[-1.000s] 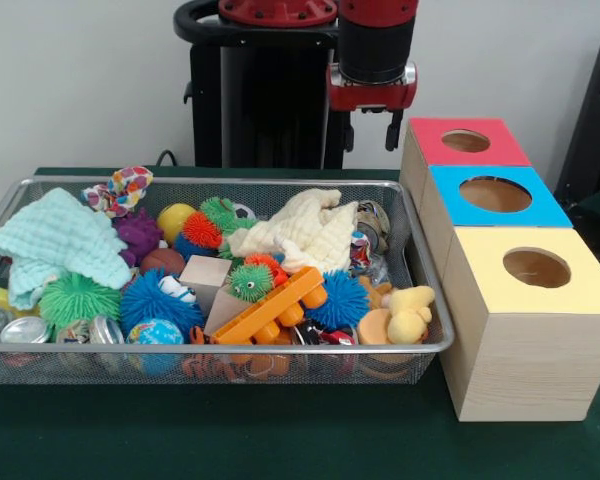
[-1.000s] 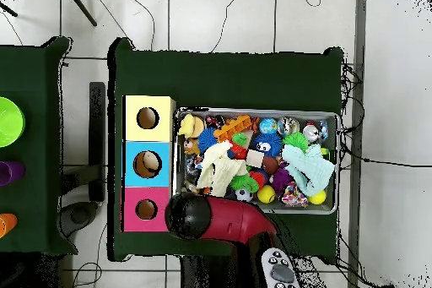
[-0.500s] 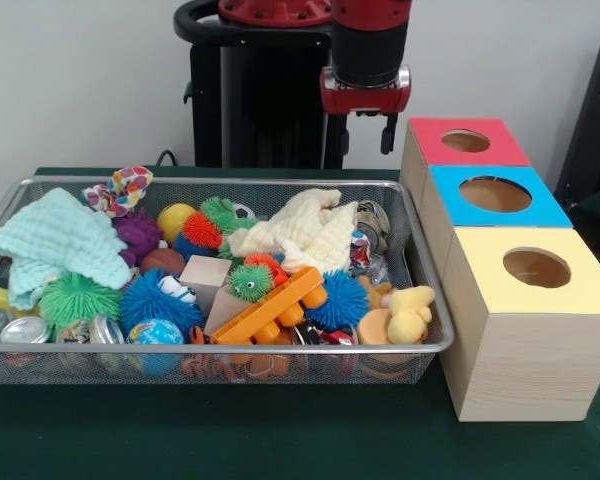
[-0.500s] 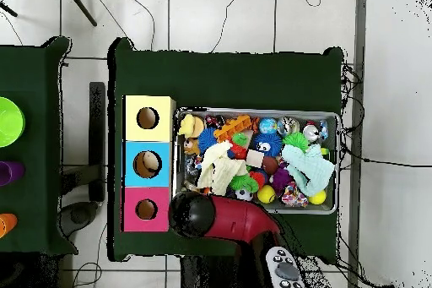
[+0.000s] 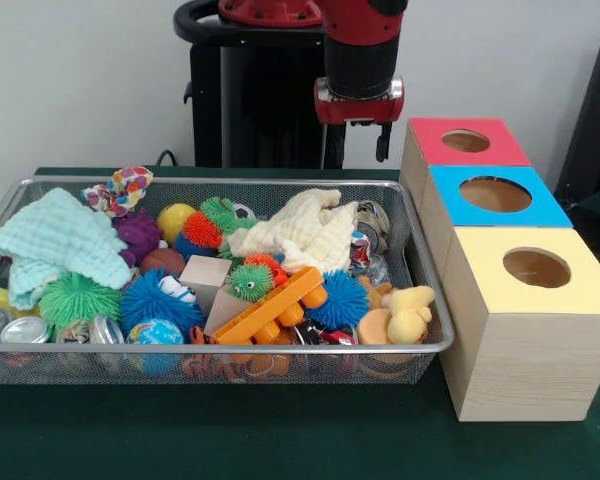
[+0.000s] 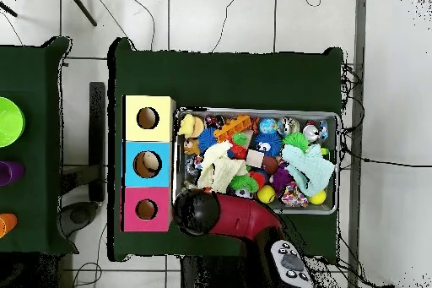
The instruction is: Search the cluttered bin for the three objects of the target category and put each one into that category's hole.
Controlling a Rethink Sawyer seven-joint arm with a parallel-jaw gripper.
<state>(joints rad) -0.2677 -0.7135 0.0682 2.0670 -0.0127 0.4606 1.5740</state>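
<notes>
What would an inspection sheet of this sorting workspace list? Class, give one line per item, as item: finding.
Surface: green table cover, bare in front.
Job's things: wire bin; boxes with red, blue and yellow holed tops.
Clutter: mint cloth, cream cloth, spiky balls, orange toy, yellow duck.
Gripper: above the bin's far edge, empty.
Cables: on the floor.
Surroundings: white wall, tiled floor.

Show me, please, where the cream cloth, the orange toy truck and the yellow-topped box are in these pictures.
cream cloth (image 5: 302, 232): front view, on the middle of its folds.
orange toy truck (image 5: 270, 306): front view, on its long flat bed.
yellow-topped box (image 5: 580, 285): front view, on the bare yellow top beside the hole.
</notes>
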